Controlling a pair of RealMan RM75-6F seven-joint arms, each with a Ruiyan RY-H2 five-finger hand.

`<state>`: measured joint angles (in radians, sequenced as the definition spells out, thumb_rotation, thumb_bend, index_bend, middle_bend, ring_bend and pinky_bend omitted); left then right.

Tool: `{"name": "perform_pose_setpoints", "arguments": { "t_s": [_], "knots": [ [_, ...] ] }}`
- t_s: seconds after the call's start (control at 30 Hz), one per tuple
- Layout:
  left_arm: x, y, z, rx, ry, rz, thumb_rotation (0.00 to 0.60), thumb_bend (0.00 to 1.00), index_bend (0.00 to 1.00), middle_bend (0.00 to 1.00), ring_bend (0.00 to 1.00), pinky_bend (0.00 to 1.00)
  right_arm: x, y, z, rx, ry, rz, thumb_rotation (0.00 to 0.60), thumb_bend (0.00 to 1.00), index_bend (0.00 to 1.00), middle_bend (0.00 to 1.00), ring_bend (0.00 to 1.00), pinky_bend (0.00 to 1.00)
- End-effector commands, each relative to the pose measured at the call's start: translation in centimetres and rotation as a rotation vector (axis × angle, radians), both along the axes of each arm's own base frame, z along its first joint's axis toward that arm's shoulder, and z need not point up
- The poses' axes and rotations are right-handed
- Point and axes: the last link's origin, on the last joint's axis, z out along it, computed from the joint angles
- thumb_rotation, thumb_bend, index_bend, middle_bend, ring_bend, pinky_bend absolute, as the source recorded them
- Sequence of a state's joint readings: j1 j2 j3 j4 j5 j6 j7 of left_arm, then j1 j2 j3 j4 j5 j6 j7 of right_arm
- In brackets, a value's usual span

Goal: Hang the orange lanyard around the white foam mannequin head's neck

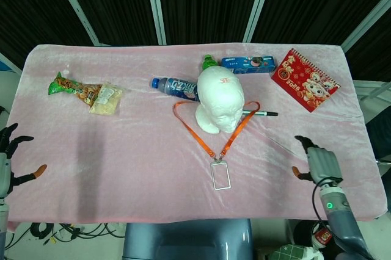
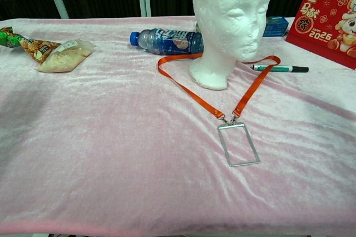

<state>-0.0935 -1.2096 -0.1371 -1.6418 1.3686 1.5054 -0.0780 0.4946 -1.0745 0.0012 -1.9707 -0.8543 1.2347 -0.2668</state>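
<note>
The white foam mannequin head stands upright mid-table, also seen in the chest view. The orange lanyard lies looped round the base of its neck, both straps running forward over the pink cloth. They meet at a clear badge holder lying flat. My right hand hovers near the front right edge, well right of the badge holder, fingers apart and holding nothing. At the far left edge my left hand is spread, empty. Neither hand appears in the chest view.
A water bottle lies behind the head on the left, and a pen beside its right. A cookie box and red calendar sit at the back right. Snack bags lie at the back left.
</note>
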Motion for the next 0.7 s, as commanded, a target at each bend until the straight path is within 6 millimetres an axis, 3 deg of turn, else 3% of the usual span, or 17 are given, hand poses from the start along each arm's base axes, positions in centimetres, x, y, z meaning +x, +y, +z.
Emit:
{"name": "perform_pose_setpoints", "arguments": {
  "t_s": [0.03,0.17,0.37,0.7],
  "knots": [
    [0.2,-0.3,-0.3,-0.013,0.009,0.002,0.600,0.13,0.30,0.05,0.00,0.00,-2.6,2.2,3.3,-0.109,0.025,0.028,0.600,0.20,0.16,0.13,0.27,0.30],
    [0.4,-0.9,-0.7,-0.027,0.013,0.008,0.600,0.13,0.30,0.05,0.00,0.00,-4.5,5.0,4.2,-0.156,0.087,0.137,0.600,0.19,0.16,0.10,0.24,0.24],
    [0.7,-2.0,-0.9,-0.049,0.017,0.018,0.600,0.13,0.30,0.05,0.00,0.00,-5.7,8.1,3.7,-0.211,0.132,0.255,0.600,0.17,0.16,0.08,0.21,0.22],
    [1.2,-3.0,-2.2,-0.106,0.033,0.012,0.600,0.13,0.29,0.05,0.00,0.00,-6.1,9.2,3.1,-0.266,0.142,0.303,0.600,0.17,0.16,0.08,0.21,0.22]
  ]
}}
